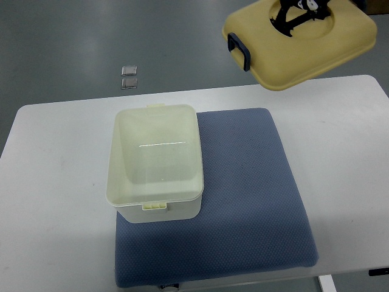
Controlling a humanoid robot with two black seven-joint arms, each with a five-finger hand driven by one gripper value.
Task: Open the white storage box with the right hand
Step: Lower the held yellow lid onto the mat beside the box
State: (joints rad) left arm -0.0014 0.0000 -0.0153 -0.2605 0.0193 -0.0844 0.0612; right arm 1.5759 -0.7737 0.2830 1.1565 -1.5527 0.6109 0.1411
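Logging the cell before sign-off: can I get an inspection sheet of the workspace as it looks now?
Surface: white table with a blue mat on it.
Job's things: white storage box open, sitting on the mat's left edge; yellow lid lifted off, held up at the upper right.
Clutter: nothing seen on the table.
Hands: right hand grips the lid from above; left not in view.
Cables: nothing seen.
Surroundings: grey floor, two small square markers on it.

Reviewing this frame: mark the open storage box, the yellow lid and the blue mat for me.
storage box (154, 210): top view, front wall below the latch tab.
yellow lid (340, 45): top view, bare surface right of the hand.
blue mat (249, 201): top view, uncovered middle area.
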